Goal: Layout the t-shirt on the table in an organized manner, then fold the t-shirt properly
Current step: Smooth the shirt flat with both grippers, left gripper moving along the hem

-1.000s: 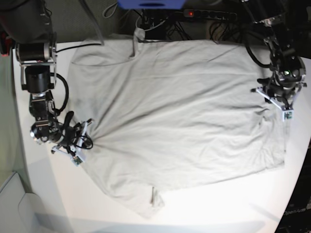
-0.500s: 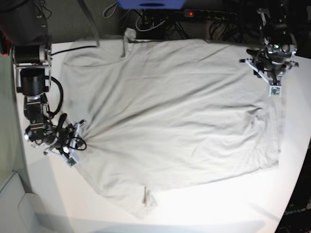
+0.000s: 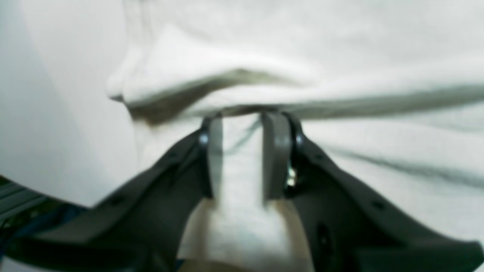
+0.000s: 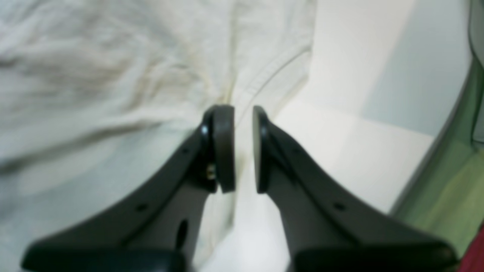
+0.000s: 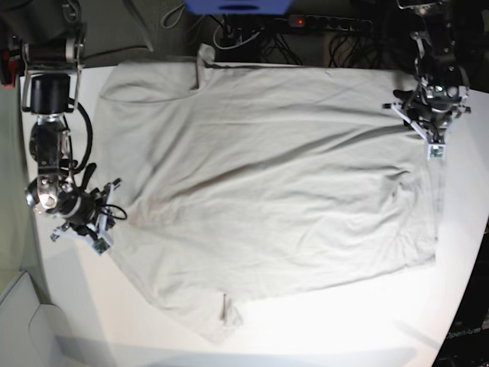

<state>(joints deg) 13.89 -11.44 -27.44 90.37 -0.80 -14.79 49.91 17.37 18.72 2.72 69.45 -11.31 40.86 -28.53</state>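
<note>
The light grey-beige t-shirt (image 5: 260, 176) lies spread wide over the white table (image 5: 344, 321), mostly flat with soft creases. In the base view my left gripper (image 5: 428, 122) is at the shirt's far right corner. The left wrist view shows this gripper (image 3: 244, 124) part open above the t-shirt (image 3: 340, 56), with nothing between its fingers. My right gripper (image 5: 113, 205) is at the shirt's left edge. In the right wrist view its narrow jaws (image 4: 241, 147) hover empty over the edge of the t-shirt (image 4: 113, 75), and creases fan out from there.
A power strip (image 5: 328, 21) with a red light and tangled cables lies beyond the table's far edge, beside a blue object (image 5: 237, 6). The table's left edge runs close to my right arm, with a greenish floor strip (image 4: 453, 189) past it.
Both grippers have moved, while the shirt stays in about the same place. The left arm swung up toward the far edge. The right gripper moved left and up, and the cloth now lies flatter.
</note>
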